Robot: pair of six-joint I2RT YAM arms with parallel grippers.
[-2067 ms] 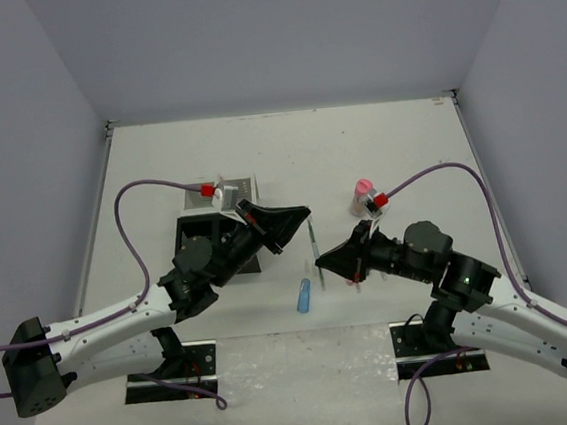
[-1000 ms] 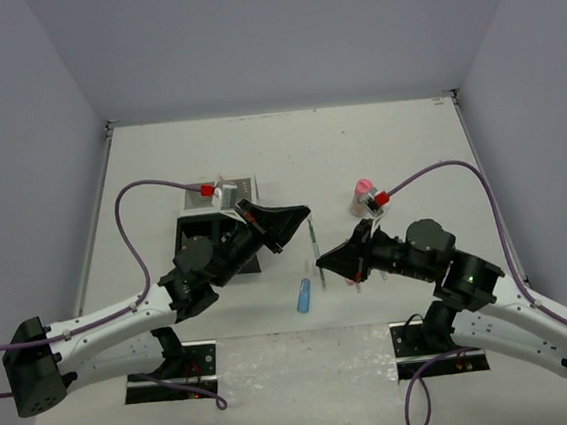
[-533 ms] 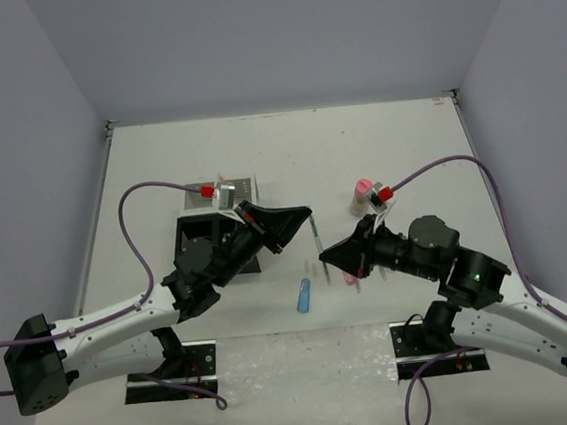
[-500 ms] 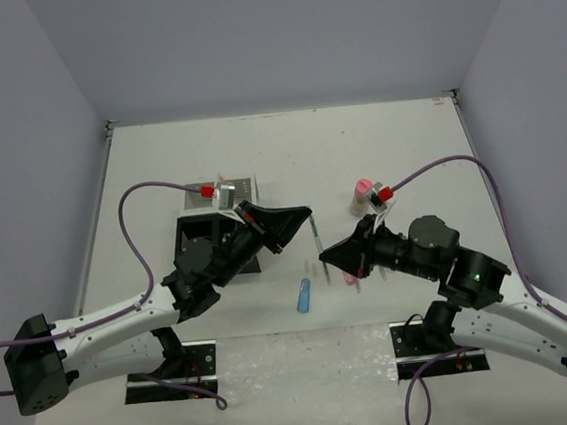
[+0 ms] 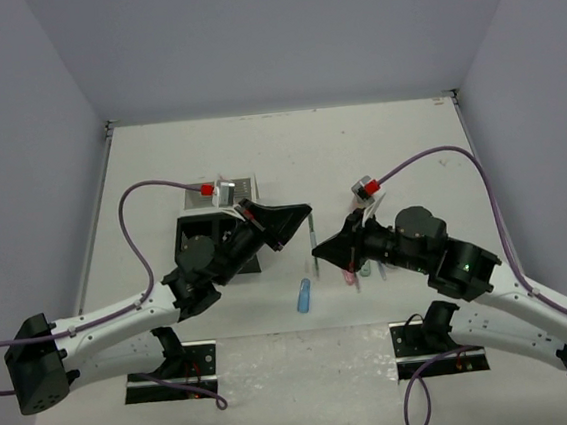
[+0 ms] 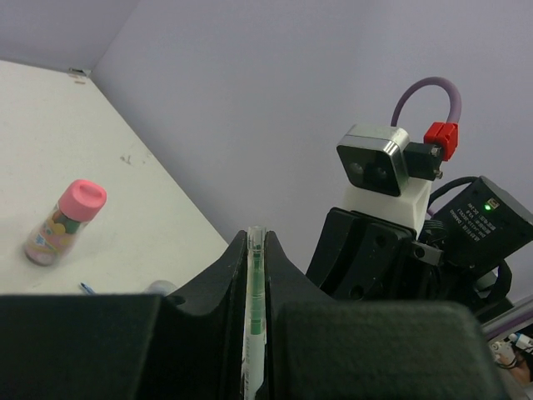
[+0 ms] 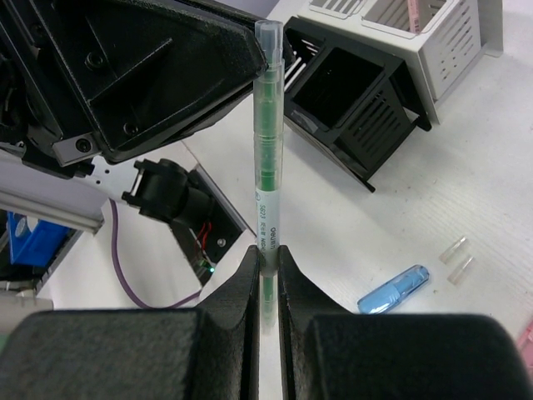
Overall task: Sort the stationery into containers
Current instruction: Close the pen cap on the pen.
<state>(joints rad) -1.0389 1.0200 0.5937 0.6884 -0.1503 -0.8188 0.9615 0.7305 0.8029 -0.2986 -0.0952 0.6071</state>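
A green pen point(image 7: 268, 167) stands upright between my two grippers, seen as a thin line point(image 5: 312, 238) in the top view. My left gripper point(image 6: 256, 237) is shut on its upper end point(image 6: 254, 317). My right gripper point(image 7: 267, 258) is shut on its lower part, just below the left gripper point(image 5: 304, 214). The containers stand behind the left arm: black compartments point(image 7: 350, 108) and white mesh ones point(image 7: 433, 33), one holding a pink pen point(image 7: 414, 12). A blue capsule-shaped piece point(image 5: 303, 296) lies on the table. The pink-capped bottle point(image 6: 65, 221) stands upright farther off.
Two small clear caps point(image 7: 456, 258) lie near the blue capsule point(image 7: 394, 289). Pink and green pens point(image 5: 351, 276) lie under my right arm. In the top view the right wrist camera point(image 5: 366, 186) hides the bottle. Grey walls close in the table.
My right gripper has shifted left and up along the pen toward the left gripper, and its wrist camera now covers the bottle in the top view. The left arm has stayed put.
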